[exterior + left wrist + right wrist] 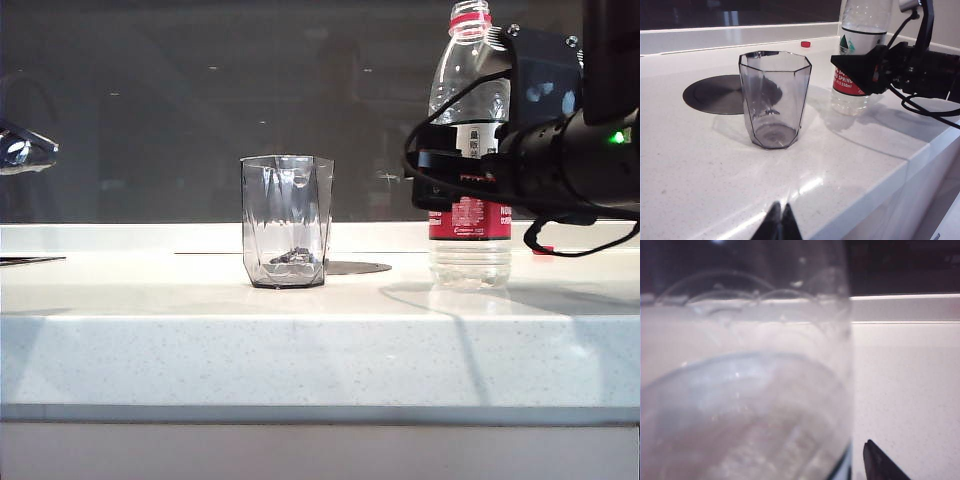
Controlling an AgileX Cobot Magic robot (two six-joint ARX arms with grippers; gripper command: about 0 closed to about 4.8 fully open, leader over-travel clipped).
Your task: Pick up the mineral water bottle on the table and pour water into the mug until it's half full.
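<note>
The mineral water bottle stands upright at the right of the table, uncapped, with its red-and-white label facing the front. My right gripper is open at label height, its black fingers on either side of the bottle. In the right wrist view the bottle fills most of the picture, and one finger stands just clear of its side. The mug, a faceted grey glass, stands mid-table and looks empty. My left gripper is shut and holds nothing, low over the table's front edge.
A round dark disc is set into the table behind the mug. A small red cap lies near the back wall. Black cables hang from the right arm by the bottle. The front edge drops off near my left gripper.
</note>
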